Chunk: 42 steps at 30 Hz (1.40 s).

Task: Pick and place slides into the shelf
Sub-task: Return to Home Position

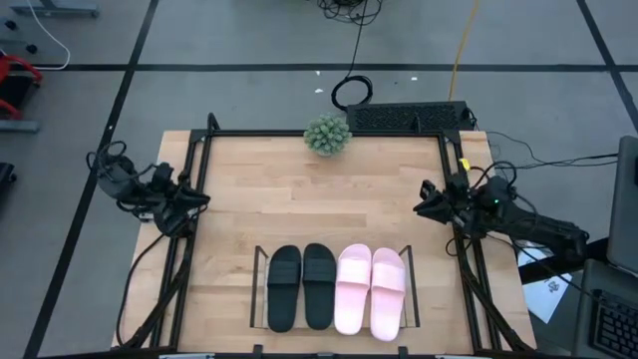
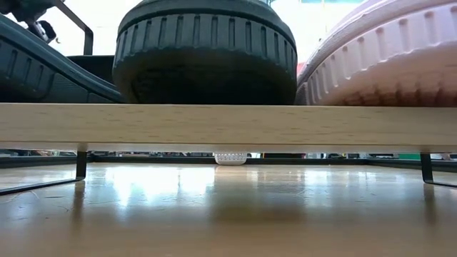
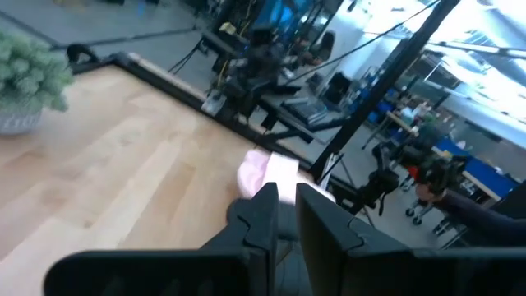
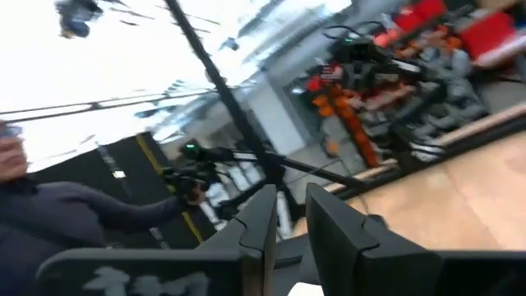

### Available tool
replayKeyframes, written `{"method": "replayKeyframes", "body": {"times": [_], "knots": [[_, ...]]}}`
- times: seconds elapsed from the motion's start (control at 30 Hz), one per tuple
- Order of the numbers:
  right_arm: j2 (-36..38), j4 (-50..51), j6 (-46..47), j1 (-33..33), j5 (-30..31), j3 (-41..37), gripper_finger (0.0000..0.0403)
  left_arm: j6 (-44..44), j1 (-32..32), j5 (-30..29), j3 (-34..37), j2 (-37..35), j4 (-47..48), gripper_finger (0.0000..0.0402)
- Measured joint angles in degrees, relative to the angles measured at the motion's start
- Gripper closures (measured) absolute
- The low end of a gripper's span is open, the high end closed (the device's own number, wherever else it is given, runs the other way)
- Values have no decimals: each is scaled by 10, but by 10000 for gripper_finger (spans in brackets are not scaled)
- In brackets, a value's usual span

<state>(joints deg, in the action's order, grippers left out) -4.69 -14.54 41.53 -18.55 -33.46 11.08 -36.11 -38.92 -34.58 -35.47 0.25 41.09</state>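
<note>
All the slides stand side by side in the shelf (image 1: 261, 257) near the table's near edge, toes toward the far edge. The black pair (image 1: 301, 286) is on the left, the pink pair (image 1: 370, 290) on the right. The low view shows a black heel (image 2: 206, 53) and a pink heel (image 2: 385, 64) resting on the shelf's pale board (image 2: 228, 127), which stands on thin black legs. My left gripper (image 1: 202, 199) (image 3: 286, 197) is moving at the table's left edge, fingers almost together and holding nothing. My right gripper (image 1: 419, 206) (image 4: 288, 201) is moving at the right edge the same way.
A small potted plant (image 1: 327, 135) sits at the middle of the far edge, with a black box (image 1: 409, 117) just beyond the table. A black frame (image 1: 199, 160) rims the table. Bare wood lies between the arms. A person's sleeve (image 4: 74, 210) shows in the room.
</note>
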Motion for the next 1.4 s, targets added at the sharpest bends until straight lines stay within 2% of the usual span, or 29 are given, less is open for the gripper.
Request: {"method": "replayKeyframes", "body": {"times": [0.17,0.3,0.43,0.57,0.83,1.0,1.1,1.4], "knots": [[-1,-188,55,-16,-41,-97,346,32,0,3,43,0,-64,355],[-3,-183,74,-36,-76,-95,346,35,0,1,71,0,-85,355],[2,-246,86,-58,-113,-96,346,57,0,-11,87,0,-94,355],[2,-270,115,-77,-133,-96,346,88,0,-2,115,0,-161,355],[1,-250,127,-90,-153,-97,346,92,1,3,227,0,-286,355],[1,-240,126,-103,-162,-98,346,108,26,4,245,-1,-307,355],[2,-229,125,-113,-163,-98,346,134,55,7,245,-1,-307,355],[1,-192,101,-126,-177,-98,346,173,196,117,245,-1,-297,355]]}}
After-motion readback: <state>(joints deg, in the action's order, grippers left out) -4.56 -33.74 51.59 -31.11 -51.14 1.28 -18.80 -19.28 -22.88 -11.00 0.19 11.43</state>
